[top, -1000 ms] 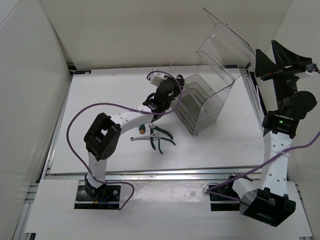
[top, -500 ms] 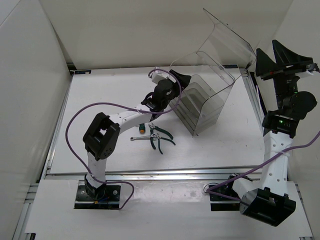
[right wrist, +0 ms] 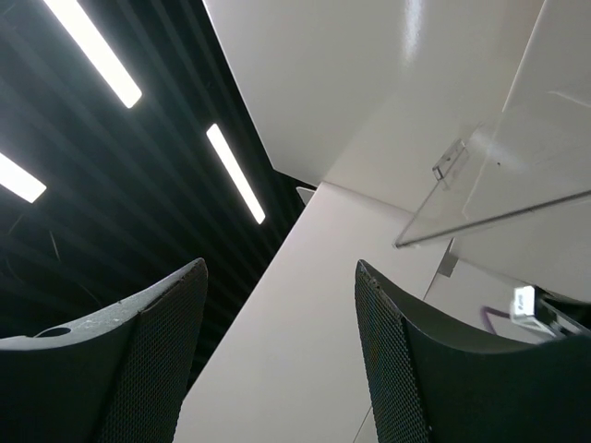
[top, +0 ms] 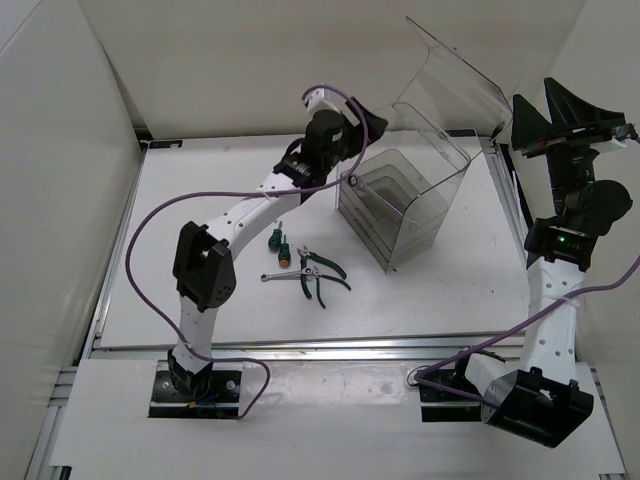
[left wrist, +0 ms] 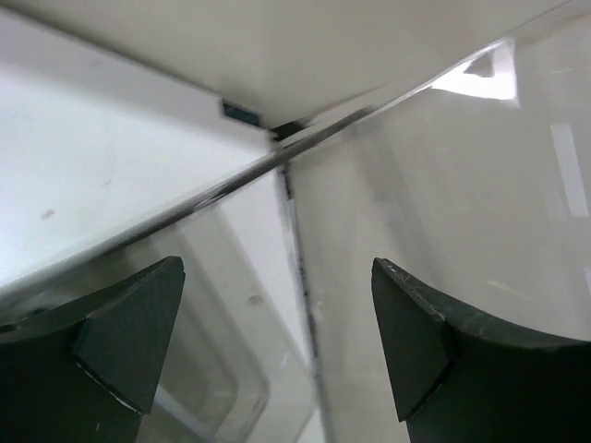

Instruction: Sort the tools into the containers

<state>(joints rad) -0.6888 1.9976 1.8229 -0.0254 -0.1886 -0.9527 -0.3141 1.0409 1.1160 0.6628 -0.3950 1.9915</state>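
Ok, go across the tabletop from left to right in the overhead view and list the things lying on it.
green-handled screwdriver → orange-handled screwdriver → pliers → clear bin. The wrench is left out because its length overlaps the screwdrivers' positions from left to right.

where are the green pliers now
Top view: the dark-green-handled pliers lie on the white table, front-left of the clear plastic bin, beside a silver wrench.
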